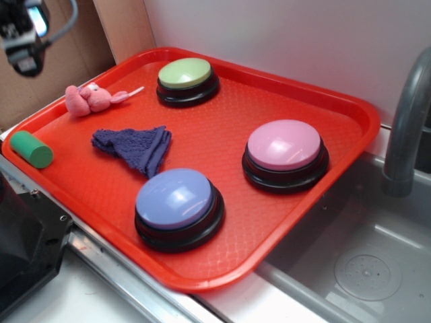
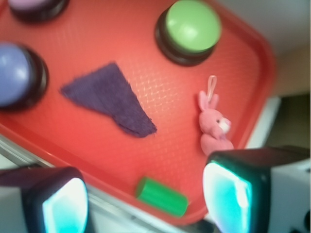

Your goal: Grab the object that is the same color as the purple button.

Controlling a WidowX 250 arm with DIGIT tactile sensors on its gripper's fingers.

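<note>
Red tray beside a steel sink. Purple cloth lies flat on the tray, just beside the purple button, near the pink bunny and green cylinder. Claw hovers apart, fingers spread, apparently empty.
</note>
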